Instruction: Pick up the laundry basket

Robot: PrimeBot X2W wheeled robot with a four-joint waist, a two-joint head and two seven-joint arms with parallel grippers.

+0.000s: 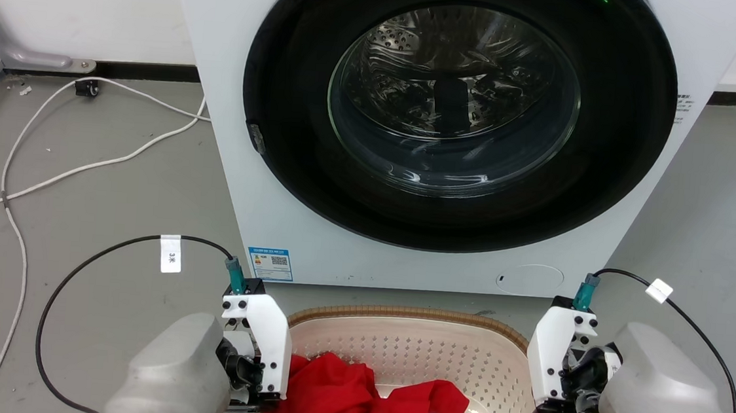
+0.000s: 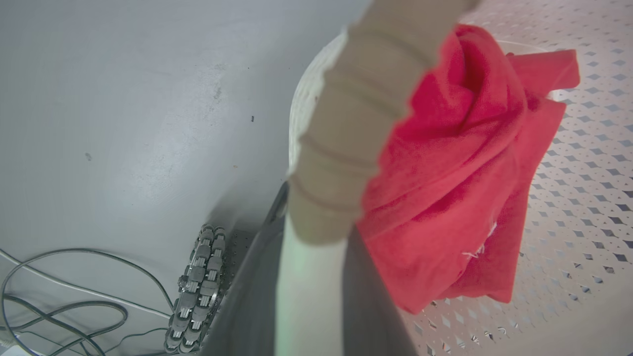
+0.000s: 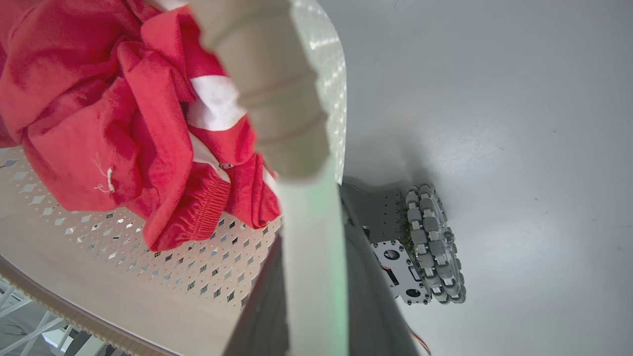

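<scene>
The laundry basket (image 1: pixel 409 351), cream with perforated walls and a brown woven rim (image 1: pixel 399 313), sits low in the head view between both arms, in front of the washer. Red clothing (image 1: pixel 340 398) with a white patch lies inside it. My left gripper (image 1: pixel 252 381) is at the basket's left side. In the left wrist view its dark fingers (image 2: pixel 247 301) are closed on a white loop handle (image 2: pixel 311 291) below the rim (image 2: pixel 356 123). My right gripper (image 1: pixel 555 411) is at the right side, its fingers (image 3: pixel 368 296) closed on the other white handle (image 3: pixel 311 267). Whether the basket touches the floor is unclear.
The white washer (image 1: pixel 243 124) with its round dark glass door (image 1: pixel 454 108) stands just behind the basket. White cables (image 1: pixel 82 171) trail over the grey floor at the left. My base's roller wheels (image 2: pixel 198 291) (image 3: pixel 435 242) sit outside the basket's sides.
</scene>
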